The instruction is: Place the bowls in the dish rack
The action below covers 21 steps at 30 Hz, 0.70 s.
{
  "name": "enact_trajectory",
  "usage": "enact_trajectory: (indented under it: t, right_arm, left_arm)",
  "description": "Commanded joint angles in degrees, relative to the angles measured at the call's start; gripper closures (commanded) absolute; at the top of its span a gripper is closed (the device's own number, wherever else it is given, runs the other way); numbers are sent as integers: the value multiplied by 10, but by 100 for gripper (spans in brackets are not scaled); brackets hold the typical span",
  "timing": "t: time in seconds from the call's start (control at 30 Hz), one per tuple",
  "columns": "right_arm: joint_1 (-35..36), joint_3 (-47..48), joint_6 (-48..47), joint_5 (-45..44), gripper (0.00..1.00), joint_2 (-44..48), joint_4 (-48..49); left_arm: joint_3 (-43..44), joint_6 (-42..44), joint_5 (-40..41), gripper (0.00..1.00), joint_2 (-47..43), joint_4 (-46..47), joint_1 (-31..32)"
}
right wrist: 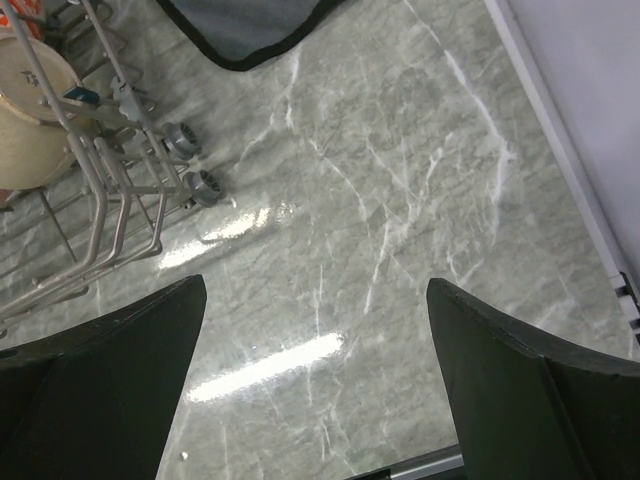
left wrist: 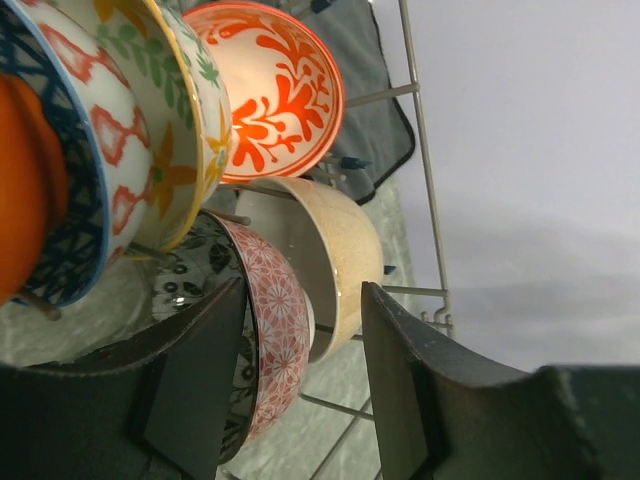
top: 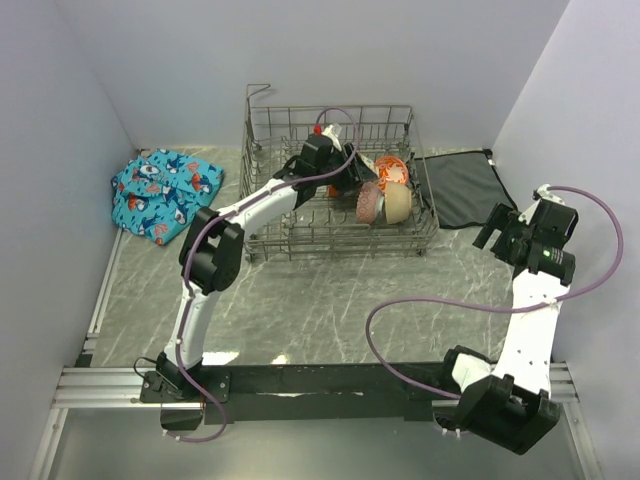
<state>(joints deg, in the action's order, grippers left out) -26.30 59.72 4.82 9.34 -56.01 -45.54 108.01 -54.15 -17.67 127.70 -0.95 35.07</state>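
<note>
Top external view: at ten o'clock on the counter (top: 330, 300) lies a bunched blue printed cloth (top: 165, 195). From seven o'clock the left arm (top: 255, 207) rises, bends at the elbow and reaches toward one o'clock into the dish rack (top: 330, 240), which sits at twelve o'clock. The left jaws stand apart, close to the bowls (top: 385, 200). In the left wrist view a pink-latticed bowl (left wrist: 278, 340) with a black-and-white speckled inside and a plain cream bowl (left wrist: 350, 250) show in the gap; whether a finger touches either I cannot tell. All the bowls stand on edge among the tines in the rack's right half. Behind those two are a blue-and-red patterned bowl (left wrist: 70, 150), a bowl with green leaves (left wrist: 180, 120) and an orange-red patterned bowl (left wrist: 270, 90). A dark mat (top: 462, 188) lies at two o'clock, beside the rack. At four o'clock the right arm (top: 530, 320) stands upright, its wrist bent toward the mat. The right jaws gape wide over the counter, holding nothing.
</note>
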Motion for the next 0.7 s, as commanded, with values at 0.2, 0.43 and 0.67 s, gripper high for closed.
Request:
enact_trajectory:
  t: [0.2, 0.43, 0.67]
  right_arm:
    - [15, 58, -3, 58, 0, -46, 34]
    - [172, 138, -43, 27, 0, -100, 70]
    - [194, 302, 14, -10, 32, -260, 115]
  left_arm:
    - [42, 115, 66, 45, -53, -30, 0]
    - [9, 137, 98, 45, -104, -42, -25]
    - [-64, 188, 54, 46, -218, -51, -111]
